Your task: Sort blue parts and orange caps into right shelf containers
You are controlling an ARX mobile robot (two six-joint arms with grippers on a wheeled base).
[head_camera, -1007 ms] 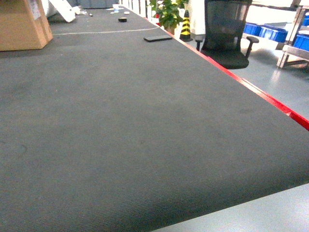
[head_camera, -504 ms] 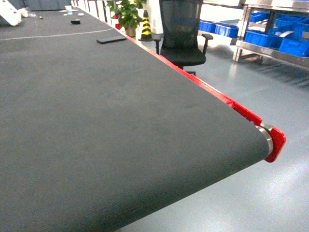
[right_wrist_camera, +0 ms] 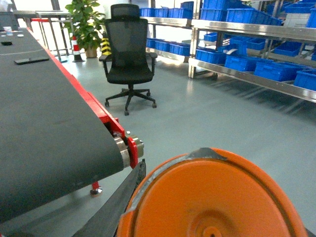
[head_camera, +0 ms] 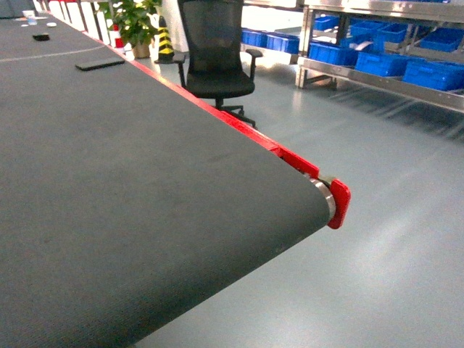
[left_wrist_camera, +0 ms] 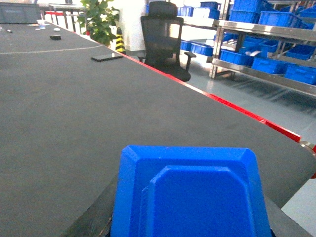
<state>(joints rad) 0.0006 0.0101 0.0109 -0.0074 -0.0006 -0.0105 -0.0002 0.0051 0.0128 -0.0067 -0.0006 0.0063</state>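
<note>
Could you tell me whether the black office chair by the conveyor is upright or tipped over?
Upright. The office chair stands on its wheeled base on the grey floor, backrest vertical, beside the conveyor belt.

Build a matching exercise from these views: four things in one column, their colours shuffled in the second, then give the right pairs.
Things:
1. office chair
2. crates on the metal shelves
3. round cap close to the right wrist camera
4. belt edge rail

Colours:
A. orange
B. red
C. black
D. blue

Pairs: 1-C, 2-D, 3-A, 4-B
</note>
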